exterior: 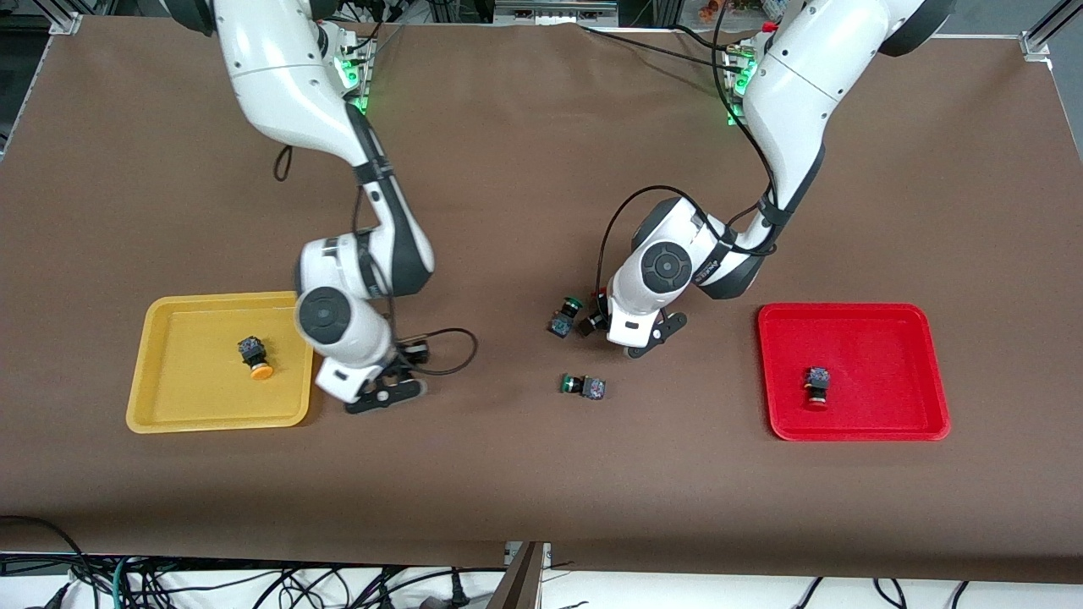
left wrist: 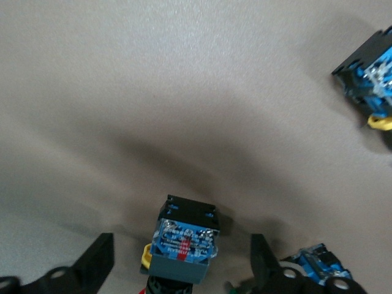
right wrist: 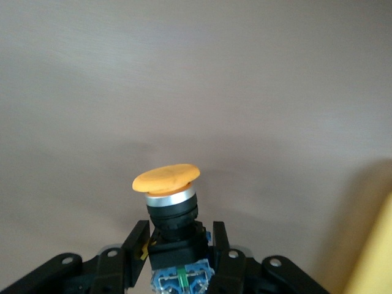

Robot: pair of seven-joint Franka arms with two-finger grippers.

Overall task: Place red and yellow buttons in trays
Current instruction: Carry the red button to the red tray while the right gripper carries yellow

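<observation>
My right gripper is shut on the dark body of a yellow-capped button. In the front view it is low over the table beside the yellow tray. That tray holds another yellow button. My left gripper is open, its fingers well apart on either side of a button that lies on the table and shows red at its cap end. In the front view this gripper is at the table's middle. The red tray holds a red button.
Two green-capped buttons lie by my left gripper: one right beside it, also in the left wrist view, and one nearer the front camera. The yellow tray's edge shows in the right wrist view.
</observation>
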